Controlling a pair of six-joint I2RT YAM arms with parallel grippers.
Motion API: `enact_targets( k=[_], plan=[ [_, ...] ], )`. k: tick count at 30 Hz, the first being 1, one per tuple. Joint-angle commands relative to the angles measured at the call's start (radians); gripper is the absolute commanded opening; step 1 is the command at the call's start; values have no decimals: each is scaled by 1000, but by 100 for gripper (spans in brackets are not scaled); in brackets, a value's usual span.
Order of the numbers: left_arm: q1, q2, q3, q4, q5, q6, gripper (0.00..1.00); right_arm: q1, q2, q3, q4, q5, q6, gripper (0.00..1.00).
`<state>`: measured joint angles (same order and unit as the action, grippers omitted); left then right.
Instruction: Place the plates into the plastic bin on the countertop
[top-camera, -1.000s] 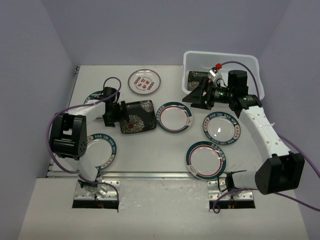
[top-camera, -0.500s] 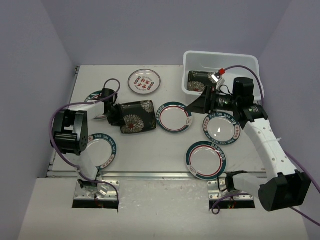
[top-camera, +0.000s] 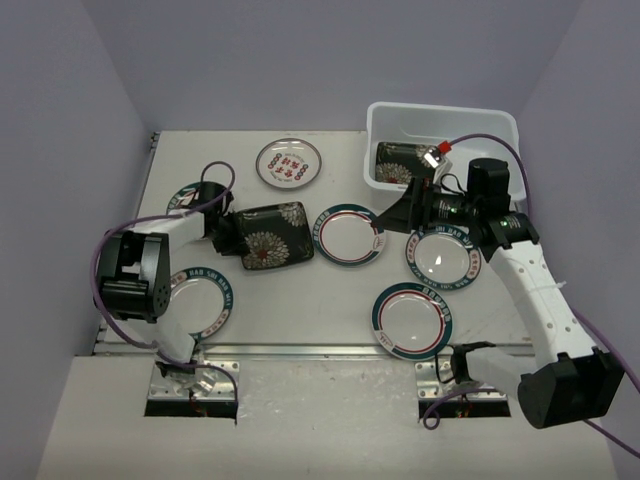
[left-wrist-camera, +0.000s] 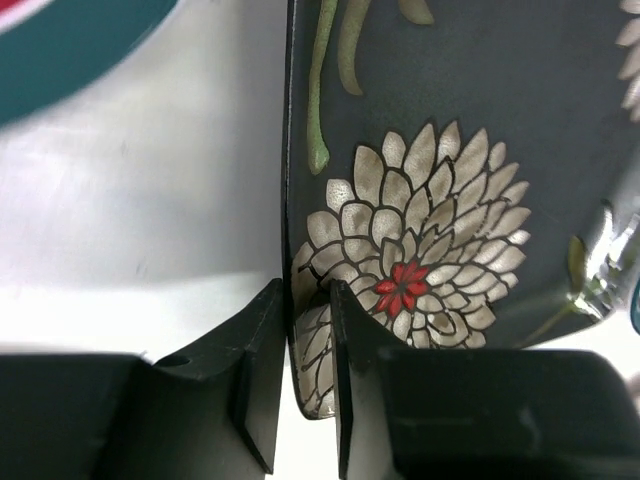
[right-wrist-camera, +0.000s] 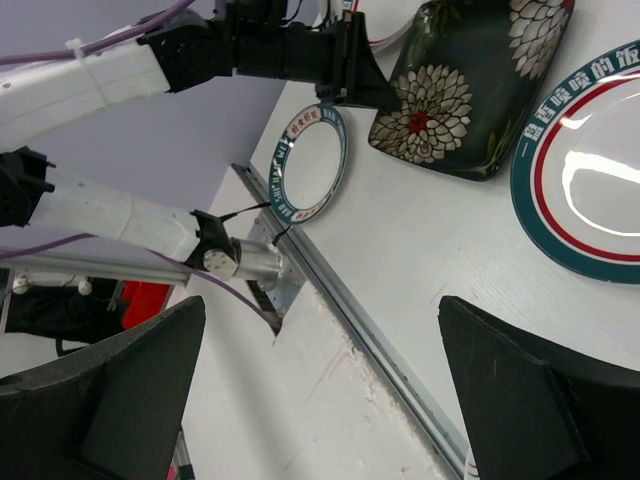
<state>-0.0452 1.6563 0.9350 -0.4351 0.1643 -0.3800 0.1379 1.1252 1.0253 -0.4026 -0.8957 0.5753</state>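
On the countertop (top-camera: 300, 285), a square black floral plate (top-camera: 272, 234) lies left of centre. My left gripper (top-camera: 228, 237) is shut on its left rim. The left wrist view shows both fingers (left-wrist-camera: 262, 350) pinching the plate's edge (left-wrist-camera: 450, 200). A second black floral plate (top-camera: 393, 162) leans inside the white plastic bin (top-camera: 500, 125) at the back right. My right gripper (top-camera: 392, 213) hangs open and holds nothing, just in front of the bin and beside a teal-rimmed plate (top-camera: 349, 234). In the right wrist view its fingers (right-wrist-camera: 110, 400) stand wide apart over the table.
A red-patterned plate (top-camera: 289, 163) lies at the back. Teal-rimmed plates lie at the right (top-camera: 442, 252), near the front (top-camera: 412, 320) and at the front left (top-camera: 203, 300). Another (top-camera: 185, 197) is partly under the left arm. A metal rail (top-camera: 320, 350) runs along the near edge.
My left gripper has closed onto the black floral plate's left rim. My right arm has drawn back from the bin toward the near side, still open.
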Motion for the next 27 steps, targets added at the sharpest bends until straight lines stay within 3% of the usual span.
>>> enact_targets(
  k=[1,9,27],
  plan=[
    [-1,-178,-45,-8,-6,-15,0,-6,-17,-6,36,45,-2,99],
    [24,-358,-116,58,197,-118,0,-6,18,-35,67,154,50,99],
    [129,-543,-121,38,436,-211,0,-4,162,-69,202,7,141,99]
  ],
)
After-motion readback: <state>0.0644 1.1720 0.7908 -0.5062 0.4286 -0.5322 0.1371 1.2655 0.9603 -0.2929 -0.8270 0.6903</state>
